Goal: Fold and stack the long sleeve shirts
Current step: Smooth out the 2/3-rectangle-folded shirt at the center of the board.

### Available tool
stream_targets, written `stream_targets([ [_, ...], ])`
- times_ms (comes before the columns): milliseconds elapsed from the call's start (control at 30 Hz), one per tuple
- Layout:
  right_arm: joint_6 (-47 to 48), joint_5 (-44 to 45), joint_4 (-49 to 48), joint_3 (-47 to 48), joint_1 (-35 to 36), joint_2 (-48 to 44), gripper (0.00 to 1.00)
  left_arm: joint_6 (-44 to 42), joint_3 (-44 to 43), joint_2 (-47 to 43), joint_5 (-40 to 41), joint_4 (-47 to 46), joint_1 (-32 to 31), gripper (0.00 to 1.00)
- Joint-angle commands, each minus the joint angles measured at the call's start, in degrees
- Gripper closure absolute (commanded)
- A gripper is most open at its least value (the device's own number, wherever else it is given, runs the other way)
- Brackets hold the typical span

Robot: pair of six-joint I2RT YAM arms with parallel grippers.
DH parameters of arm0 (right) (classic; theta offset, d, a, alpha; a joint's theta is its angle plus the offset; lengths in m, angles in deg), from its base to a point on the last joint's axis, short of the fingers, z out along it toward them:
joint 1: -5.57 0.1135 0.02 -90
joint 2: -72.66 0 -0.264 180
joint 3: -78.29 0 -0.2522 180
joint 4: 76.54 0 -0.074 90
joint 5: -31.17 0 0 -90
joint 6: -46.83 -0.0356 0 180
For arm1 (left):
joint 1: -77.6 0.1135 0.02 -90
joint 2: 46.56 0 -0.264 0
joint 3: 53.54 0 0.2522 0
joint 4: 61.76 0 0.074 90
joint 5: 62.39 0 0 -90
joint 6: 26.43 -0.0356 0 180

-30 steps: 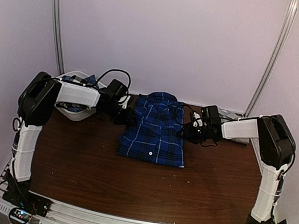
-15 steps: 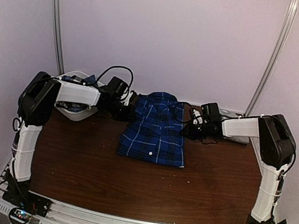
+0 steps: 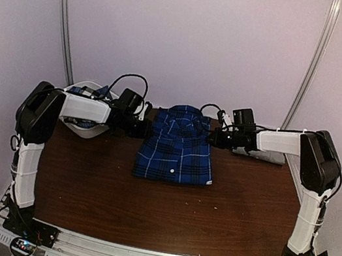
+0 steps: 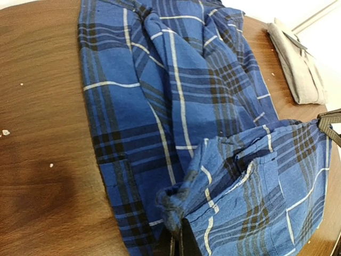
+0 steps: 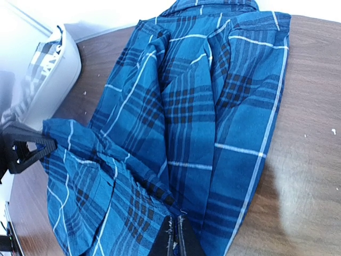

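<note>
The royal-blue plaid shirt (image 3: 177,150) lies folded at the middle of the table, collar end toward the back. My left gripper (image 3: 142,127) is shut on its left side, about halfway up, and the cloth bunches at the fingertips (image 4: 184,241). My right gripper (image 3: 213,137) is shut on the right side, about halfway up. The pinched cloth across the shirt's middle is raised and sags between the two grippers. A folded plain grey shirt (image 4: 299,64) lies at the back right, partly behind the right arm (image 3: 265,156). A black-and-white check shirt (image 5: 45,56) sits in the basket.
The white plastic basket (image 3: 88,129) stands at the back left, just behind my left arm. Small white crumbs dot the brown tabletop (image 3: 143,209). Two metal poles rise along the back wall.
Both grippers have shut on the blue shirt's sides, about halfway up. Both arms have moved up, lifting the cloth between them off the table.
</note>
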Motion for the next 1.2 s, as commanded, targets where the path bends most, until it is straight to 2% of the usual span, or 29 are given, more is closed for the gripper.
stream_targets([
  [0, 0.9, 2.8, 0.7, 3.2, -0.3, 4.2, 0.90, 1.2, -2.6, 3.6, 2.8, -1.2, 0.7, 1.00],
  [100, 0.9, 4.9, 2.7, 4.8, -0.3, 5.6, 0.84, 2.1, -3.3, 5.2, 3.2, -0.9, 0.7, 0.99],
  [167, 1.1, 6.3, 4.2, 5.6, -0.4, 5.9, 0.77, 2.1, -4.1, 5.7, 3.0, -0.7, 0.7, 0.78],
  [200, 1.1, 7.3, 5.0, 5.8, -0.4, 5.7, 0.74, 1.9, -4.7, 5.8, 3.3, -0.3, 0.7, 0.73],
  [433, 2.3, 15.8, 9.4, 5.3, 1.7, -0.1, 0.56, -0.1, -8.4, 4.3, 6.1, 3.8, 0.8, 0.51],
  [600, 2.5, 19.7, 11.2, 4.4, 6.5, -3.9, 0.50, 0.1, -9.0, 1.5, 7.8, 6.9, 0.8, 0.40],
  [767, 1.5, 22.4, 11.9, 3.8, 13.3, -3.9, 0.49, 1.0, -3.7, -3.7, 8.2, 7.3, 0.8, 0.39],
  [933, 0.2, 24.7, 14.4, 6.1, 18.6, -0.7, 0.49, 1.7, 1.6, -8.3, 5.4, 6.9, 0.5, 0.40],
  [1167, -0.8, 26.6, 16.8, 11.3, 20.1, 6.2, 0.47, 2.1, 6.1, -10.7, 3.1, 5.6, -1.6, 0.41],
])
